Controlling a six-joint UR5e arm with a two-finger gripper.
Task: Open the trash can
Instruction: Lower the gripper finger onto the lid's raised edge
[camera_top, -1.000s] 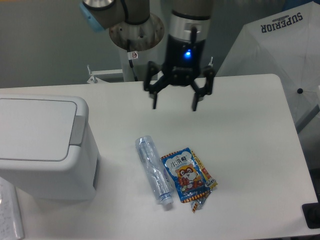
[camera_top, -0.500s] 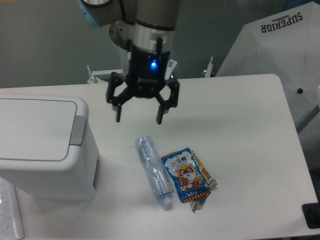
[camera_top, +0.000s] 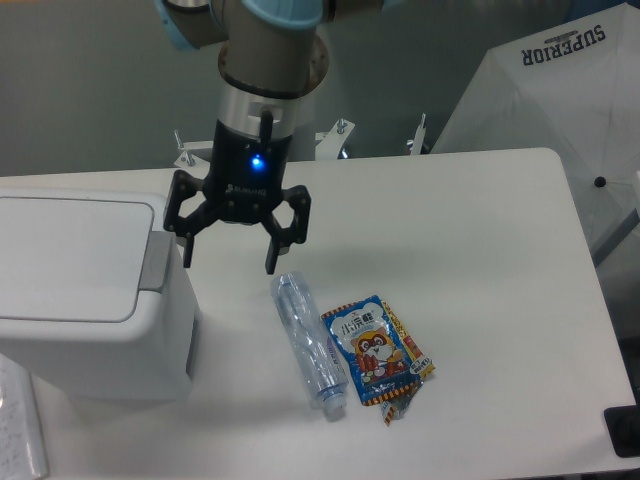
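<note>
Step in hand, as I judge it: approach. The gripper (camera_top: 229, 259) hangs just beside the right upper edge of the trash can (camera_top: 90, 300), jaws spread wide and holding nothing, blue indicator light lit on its body. Its left-hand fingertip (camera_top: 186, 260) sits close to the grey push-button bar (camera_top: 155, 262); from this angle I cannot tell whether it touches the can or is only above and beside it.

Trash can: large boxy white plastic bin with rounded corners, standing at the left end of the white table (camera_top: 480, 260). Flat white lid (camera_top: 70, 258) lies level and flush, so the can reads as closed. The grey bar runs along the lid's right edge, facing the arm.

Next move, my estimate: bring a fingertip, or the whole gripper body, over that bar and press down until the latch lets go. Closing the jaws first might give a blunter, steadier contact. The bar is narrow, so a press landing on the lid itself would probably do nothing.

Other items, placed from the can: a crushed clear plastic bottle (camera_top: 309, 340) lying on its side to the right, and a blue snack packet (camera_top: 375, 348) just beyond it, touching or nearly touching the bottle. Neither is in the gripper's way. A white sheet (camera_top: 20, 430) lies at the can's front-left corner.
</note>
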